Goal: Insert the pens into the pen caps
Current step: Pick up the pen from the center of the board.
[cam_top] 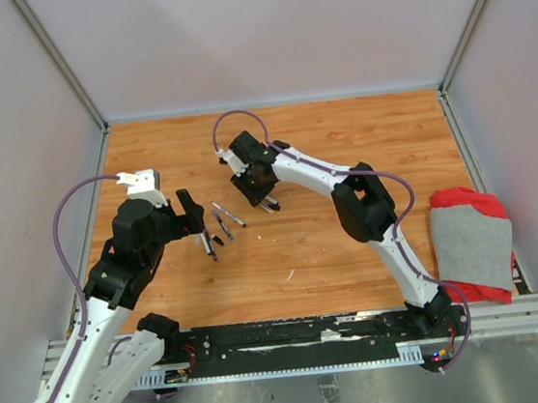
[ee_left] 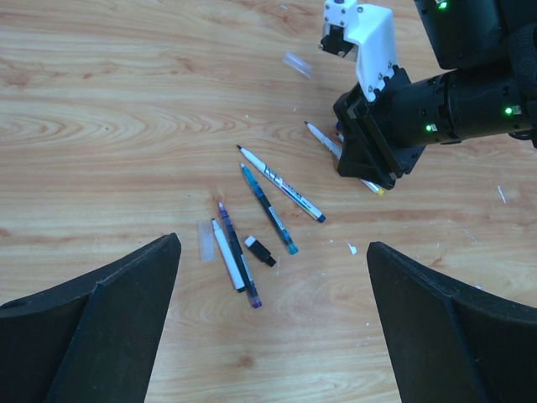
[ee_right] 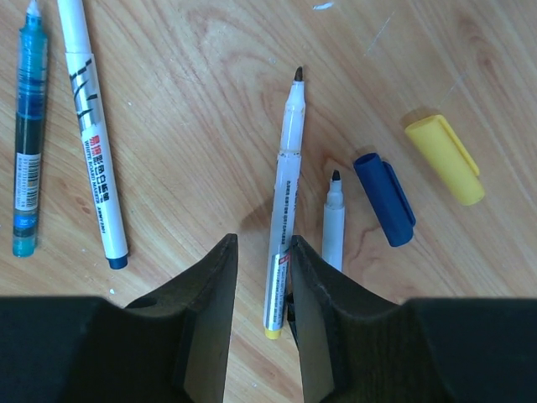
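- Two arms met over the middle of the wooden table (cam_top: 358, 133), well apart from its far and side edges.
- On the one side the left gripper (cam_top: 195, 220) hung with its jaws spread wide and nothing between them, above a loose cluster of pens (ee_left: 268, 210).
- In that cluster a printed white pen (ee_left: 281, 183) and a teal pen (ee_left: 268, 208) lay slanted side by side. A plain white pen (ee_left: 226, 254) lay against a purple pen (ee_left: 241, 256), with a black cap (ee_left: 260, 250) just beside them.
- Nearby the right gripper (ee_right: 263, 243) stood low, its fingers narrowly apart, straddling the rear of a white-barrelled pen (ee_right: 284, 193). The barrel lay against one finger with a gap wider than the pen at the other, so it was not clamped.
- Beside that pen lay a stubby white pen (ee_right: 333, 227), then a blue cap (ee_right: 383, 199) and a yellow cap (ee_right: 445, 159), each apart from the next.
- Well off at the right edge sat a red and grey cloth (cam_top: 473, 241).
- Beyond the pens, plain wood ran up to the far wall (cam_top: 260, 37).
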Robot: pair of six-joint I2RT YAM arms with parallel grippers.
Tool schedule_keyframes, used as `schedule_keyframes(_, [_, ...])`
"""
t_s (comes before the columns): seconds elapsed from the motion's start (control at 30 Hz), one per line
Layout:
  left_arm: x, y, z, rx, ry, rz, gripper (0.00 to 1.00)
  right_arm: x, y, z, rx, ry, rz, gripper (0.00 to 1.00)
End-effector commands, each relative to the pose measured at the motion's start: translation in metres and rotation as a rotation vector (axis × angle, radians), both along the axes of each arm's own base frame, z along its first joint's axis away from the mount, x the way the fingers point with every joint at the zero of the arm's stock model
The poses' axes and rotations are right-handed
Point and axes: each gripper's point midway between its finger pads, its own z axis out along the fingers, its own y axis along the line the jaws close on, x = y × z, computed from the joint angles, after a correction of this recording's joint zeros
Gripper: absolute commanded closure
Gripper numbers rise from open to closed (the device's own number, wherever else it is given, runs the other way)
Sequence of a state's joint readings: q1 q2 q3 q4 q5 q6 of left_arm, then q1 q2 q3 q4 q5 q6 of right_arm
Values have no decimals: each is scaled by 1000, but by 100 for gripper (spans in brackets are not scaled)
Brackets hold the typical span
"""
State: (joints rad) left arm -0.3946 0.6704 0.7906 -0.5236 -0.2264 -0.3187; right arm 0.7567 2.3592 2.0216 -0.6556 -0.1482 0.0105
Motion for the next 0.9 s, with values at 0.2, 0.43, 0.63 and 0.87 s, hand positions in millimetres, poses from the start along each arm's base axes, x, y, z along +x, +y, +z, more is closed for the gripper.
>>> schedule_keyframes(0.2, [5,2,5,3,-29,8,1,-7,3,-16,-54,13,30,67])
schedule_keyframes(0.43, [5,2,5,3,-29,9,1,-10,-5,-25,-133,-9,30,69])
schedule_keyframes(0.63, [6,2,5,5,-29,10,1,-16,-12,-38,-200,-7,36,73])
schedule_keyframes(0.87, [6,11,5,13,-30,59,0,-22,-10,-43,-219,-5,46,86])
